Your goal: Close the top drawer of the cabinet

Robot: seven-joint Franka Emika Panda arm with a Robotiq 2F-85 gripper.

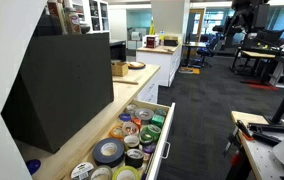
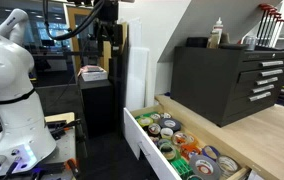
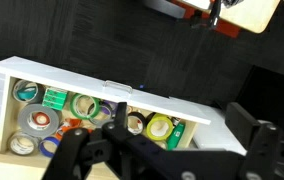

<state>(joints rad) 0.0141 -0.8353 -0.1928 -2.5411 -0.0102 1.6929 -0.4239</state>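
Apparently wide-spread jaws, nothing held, open top drawer (image 3: 82, 83) just beyond them, apart.

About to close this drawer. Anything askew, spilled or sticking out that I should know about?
Nothing stands out. The top drawer is pulled out of the cabinet and looks square to it; the tape rolls lie inside, none visibly over the rim. The gripper is open and clear of it.

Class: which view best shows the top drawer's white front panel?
An exterior view: the white front panel shows its outer face. In an exterior view the panel is nearly edge-on; the wrist view, its outer face from above.
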